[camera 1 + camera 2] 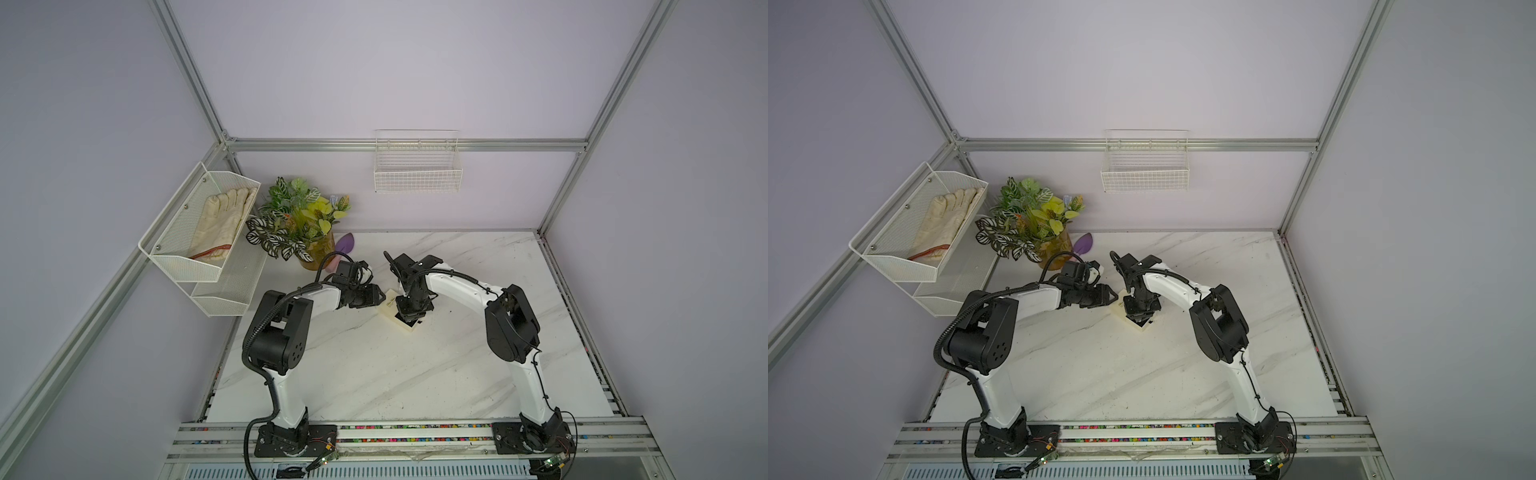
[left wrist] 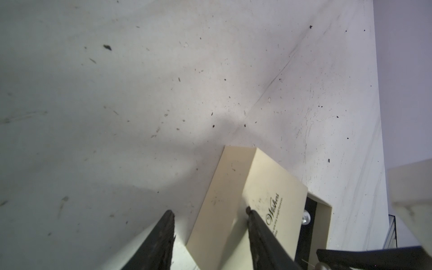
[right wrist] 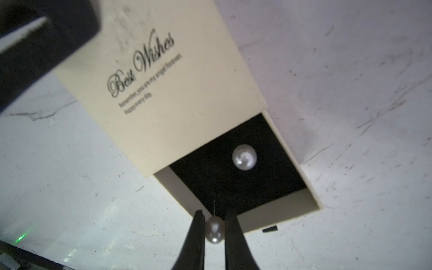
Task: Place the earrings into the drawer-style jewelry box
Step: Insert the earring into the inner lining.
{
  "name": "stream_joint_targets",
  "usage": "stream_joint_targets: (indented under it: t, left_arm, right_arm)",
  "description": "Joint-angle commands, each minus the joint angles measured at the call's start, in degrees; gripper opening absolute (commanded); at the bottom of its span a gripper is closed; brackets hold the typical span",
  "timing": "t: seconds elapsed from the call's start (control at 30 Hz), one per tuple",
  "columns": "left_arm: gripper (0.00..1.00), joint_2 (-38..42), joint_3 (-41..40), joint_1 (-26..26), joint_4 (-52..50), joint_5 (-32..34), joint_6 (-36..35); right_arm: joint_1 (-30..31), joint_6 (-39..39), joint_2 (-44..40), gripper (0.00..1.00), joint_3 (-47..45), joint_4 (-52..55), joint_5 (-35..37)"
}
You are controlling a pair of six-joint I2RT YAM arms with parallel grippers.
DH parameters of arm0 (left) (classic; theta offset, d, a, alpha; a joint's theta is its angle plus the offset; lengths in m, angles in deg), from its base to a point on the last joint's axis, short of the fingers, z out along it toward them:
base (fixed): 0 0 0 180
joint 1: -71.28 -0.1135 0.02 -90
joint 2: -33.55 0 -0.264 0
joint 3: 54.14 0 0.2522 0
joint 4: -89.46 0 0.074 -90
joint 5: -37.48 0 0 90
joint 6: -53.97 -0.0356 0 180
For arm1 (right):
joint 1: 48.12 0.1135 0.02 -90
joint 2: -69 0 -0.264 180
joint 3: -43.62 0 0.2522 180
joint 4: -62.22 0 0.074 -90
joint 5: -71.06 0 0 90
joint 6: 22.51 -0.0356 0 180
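Right gripper point(image 3: 215, 212) pinches a half-hidden earring point(image 3: 213, 230) above the box point(image 3: 163, 81); another earring point(image 3: 244, 157) lies inside. Left gripper point(image 2: 208, 210), jaws apart, straddles its corner.

Cream box point(image 3: 177, 77), black tray point(image 3: 210, 173), pearly white earrings point(image 3: 244, 157)

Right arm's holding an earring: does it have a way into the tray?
Likely yes: the right end effector, shut on an earring, hangs at the open tray's front wall; bare black lining lies beside the other earring.
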Motion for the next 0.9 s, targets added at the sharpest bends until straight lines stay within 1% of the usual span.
stream_joint_targets:
  t: [0.0, 0.3, 0.87]
  left_arm:
    - [0.50, -1.67, 2.24, 0.36, -0.15, 0.53, -0.87]
    - [0.50, -1.92, 2.48, 0.52, -0.19, 0.52, -0.93]
    - [0.50, -2.11, 2.36, 0.45, -0.21, 0.71, -0.99]
  right_arm:
    - [0.41, 0.27, 1.13, 0.00, 1.66, 1.19, -0.12]
    - [0.42, 0.34, 2.14, 0.00, 2.46, 1.41, 0.06]
    - [0.41, 0.25, 2.74, 0.00, 2.88, 2.61, 2.91]
